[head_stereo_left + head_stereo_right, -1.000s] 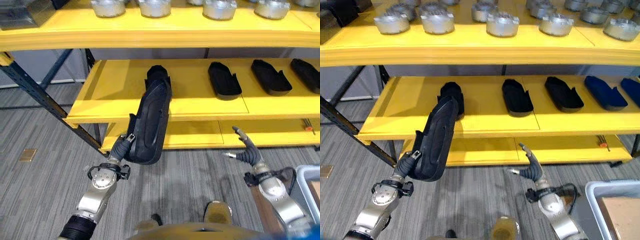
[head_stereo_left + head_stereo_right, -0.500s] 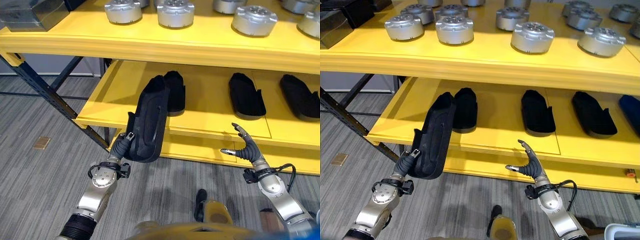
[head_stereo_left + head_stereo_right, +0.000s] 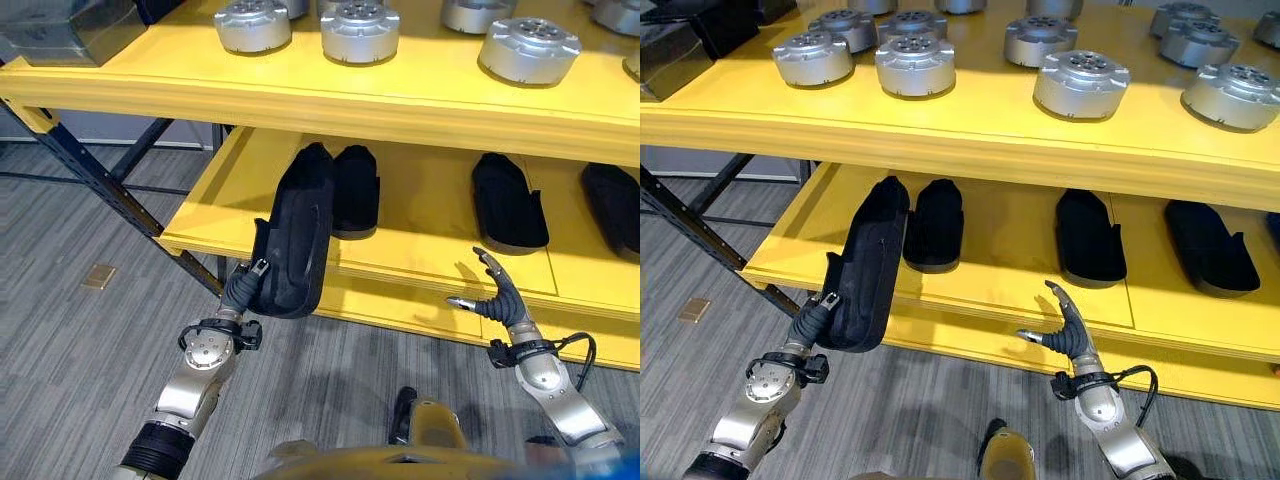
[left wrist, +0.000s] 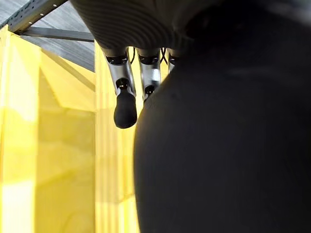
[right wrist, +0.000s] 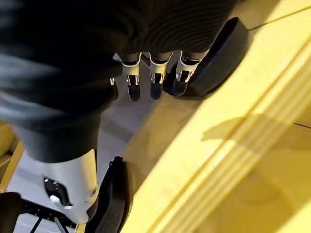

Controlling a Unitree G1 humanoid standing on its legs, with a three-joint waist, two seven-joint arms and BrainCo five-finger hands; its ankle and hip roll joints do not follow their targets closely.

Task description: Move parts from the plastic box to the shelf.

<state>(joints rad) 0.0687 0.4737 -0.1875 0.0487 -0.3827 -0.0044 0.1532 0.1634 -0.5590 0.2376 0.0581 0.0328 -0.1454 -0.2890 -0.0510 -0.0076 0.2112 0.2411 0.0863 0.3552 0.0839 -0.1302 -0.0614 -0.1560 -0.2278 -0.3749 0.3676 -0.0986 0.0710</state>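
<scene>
Since a second ago the left hand [image 3: 240,288] has carried the black part [image 3: 296,240] closer to the middle shelf [image 3: 420,262]. Right eye view: fingers curl round its lower end. Right wrist view: right hand [image 5: 153,80] spread, empty. Tip it flat beside the shelved part [image 3: 935,225].

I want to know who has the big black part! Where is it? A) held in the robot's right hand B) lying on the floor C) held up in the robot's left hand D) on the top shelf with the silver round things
C: the left hand has its fingers round the bottom of the black part, held upright before the middle shelf; the right hand is open.
</scene>
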